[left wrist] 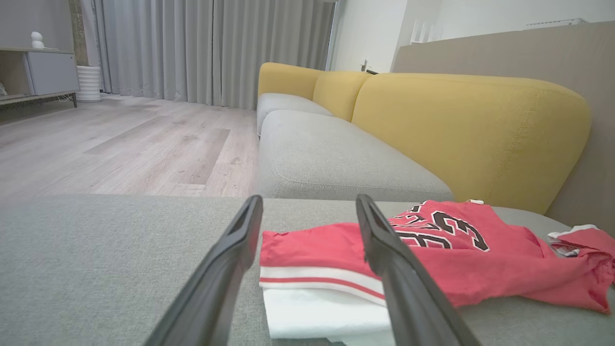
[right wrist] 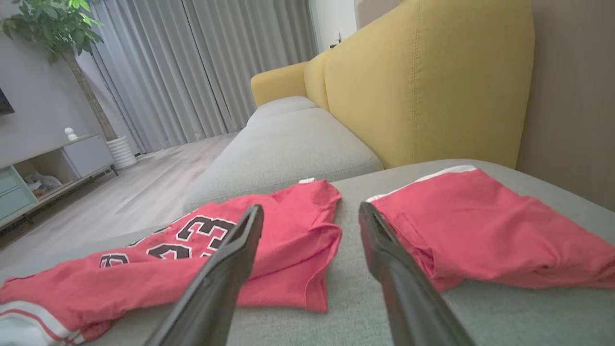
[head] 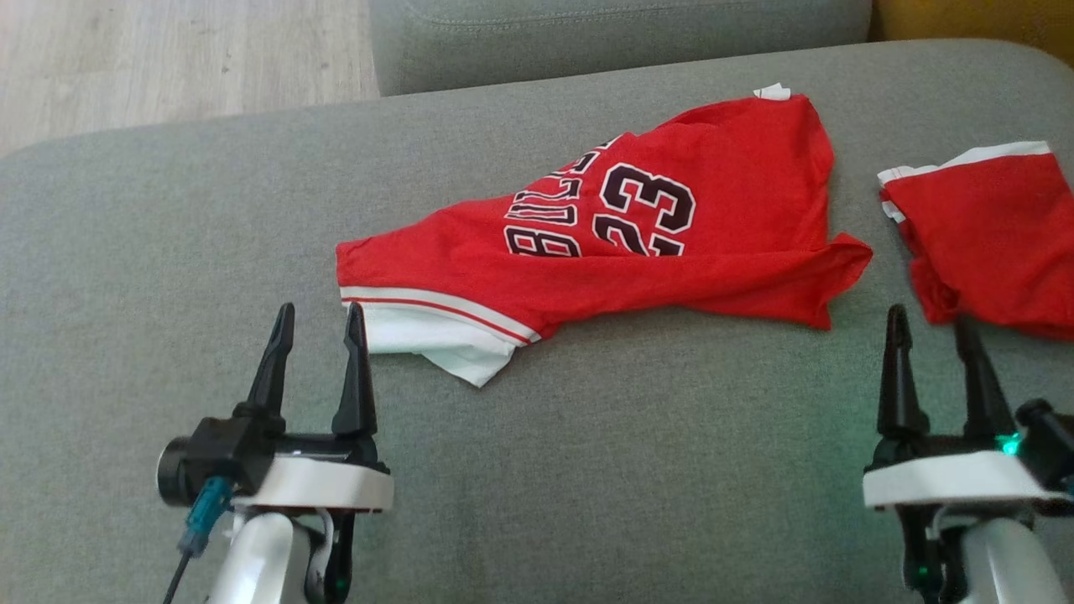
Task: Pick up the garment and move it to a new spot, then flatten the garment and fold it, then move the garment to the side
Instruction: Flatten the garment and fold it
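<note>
Though rumpled — jersey (head: pixel 738 168) on cushion (head: pixel 587 470)

**Operator:** I have both arms reaching forward, side by side and well apart. My left gripper (head: pixel 321 309) sits low on my left, its two dark fingers (head: pixel 270 377) pointing straight ahead, spread wide, with nothing between them.

**Spotter:** And the right?

**Operator:** My right gripper (head: pixel 930 317) matches it on the other side. Its fingers are parted just as wide and it is empty too, though they lean a touch to the right in my head view.

**Spotter:** Wrists?

**Operator:** I see the left wrist (head: pixel 315 485) and right wrist (head: pixel 948 480) both level, white housings up, above the pale forearms (head: pixel 252 562). A green light (head: pixel 1009 445) glows on the right one.
</note>
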You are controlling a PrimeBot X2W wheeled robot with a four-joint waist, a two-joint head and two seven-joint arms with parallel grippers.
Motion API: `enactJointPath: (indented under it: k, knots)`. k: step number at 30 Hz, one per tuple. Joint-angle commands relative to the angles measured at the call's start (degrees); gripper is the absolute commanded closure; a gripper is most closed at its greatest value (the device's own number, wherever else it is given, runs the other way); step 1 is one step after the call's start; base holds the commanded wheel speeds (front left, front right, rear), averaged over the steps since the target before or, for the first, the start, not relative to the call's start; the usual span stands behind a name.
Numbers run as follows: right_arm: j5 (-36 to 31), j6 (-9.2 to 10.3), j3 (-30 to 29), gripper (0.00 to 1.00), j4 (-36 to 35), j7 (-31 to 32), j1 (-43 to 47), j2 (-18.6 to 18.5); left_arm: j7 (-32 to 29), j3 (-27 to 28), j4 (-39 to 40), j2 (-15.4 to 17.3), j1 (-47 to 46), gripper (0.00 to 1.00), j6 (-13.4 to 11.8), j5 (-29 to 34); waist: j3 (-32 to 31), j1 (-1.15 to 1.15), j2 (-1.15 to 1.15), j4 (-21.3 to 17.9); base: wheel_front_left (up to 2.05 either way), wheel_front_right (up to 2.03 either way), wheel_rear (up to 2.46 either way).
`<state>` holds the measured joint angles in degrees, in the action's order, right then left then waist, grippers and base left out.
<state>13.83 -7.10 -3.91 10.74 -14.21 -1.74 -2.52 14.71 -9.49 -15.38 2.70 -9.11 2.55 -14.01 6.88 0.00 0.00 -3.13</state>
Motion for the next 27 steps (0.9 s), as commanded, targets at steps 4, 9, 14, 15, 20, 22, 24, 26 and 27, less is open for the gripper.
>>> enactJointPath:
  k: [4, 9, 14, 15, 20, 22, 24, 26, 27]
  knots:
    - [0.5, -0.39, 0.8, 0.0, -3.4, -0.8, -2.7, -0.4, 0.3, 1.9, -0.7, 0.7, -2.6, 0.0, 0.6, 1.6, 0.6, 0.0, 0.0, 0.0, 0.0, 0.0, 0.0]
    - [1.0, -0.39, 0.9, 0.0, -3.9, -0.8, -2.7, -0.4, -2.4, 0.0, -6.8, 2.6, -4.4, 0.0, 1.3, 3.3, 1.6, 0.0, 0.0, 0.1, 0.0, 0.0, 0.0]
    - [1.6, -0.39, 1.5, 0.0, -3.9, -0.8, -2.5, -0.4, -5.7, -1.4, -11.0, 4.7, -6.6, 0.0, 1.7, 4.7, 2.7, 0.0, 0.0, 0.4, 0.0, 0.0, 0.0]
    - [1.6, -0.39, 1.6, 0.0, -3.9, -0.8, -2.6, -0.4, -6.3, -1.6, -11.7, 5.1, -7.1, 0.0, 1.7, 5.1, 2.9, 0.0, 0.0, 0.4, 0.0, 0.0, 0.0]
    - [1.5, -0.39, 1.7, 0.0, -4.0, -0.8, -3.1, -0.4, -8.8, -2.5, -14.8, 6.3, -9.5, 0.0, 2.4, 5.0, 4.2, 0.0, 0.0, 0.3, 0.0, 0.0, 0.0]
    - [1.5, -0.39, 1.7, 0.0, -4.0, -0.8, -3.2, -0.4, -9.3, -2.7, -15.4, 6.5, -10.0, 0.0, 2.6, 5.0, 4.5, 0.0, 0.0, 0.2, 0.0, 0.0, 0.0]
    - [1.4, -0.39, 1.7, 0.0, -4.1, -0.8, -3.5, -0.4, -9.9, -3.1, -16.5, 6.9, -11.2, 0.0, 3.0, 4.8, 5.2, 0.0, 0.0, 0.0, 0.0, 0.0, 0.0]
    - [1.2, -0.39, 1.7, 0.0, -4.0, -0.8, -3.8, -0.4, -10.3, -3.6, -17.6, 7.1, -12.4, 0.0, 3.4, 4.4, 5.9, 0.0, 0.0, -0.3, 0.0, 0.0, 0.0]
    - [1.2, -0.39, 1.7, 0.0, -4.0, -0.8, -3.9, -0.4, -10.4, -3.8, -18.1, 7.1, -12.9, 0.0, 3.6, 4.1, 6.2, 0.0, 0.0, -0.4, 0.0, 0.0, 0.0]
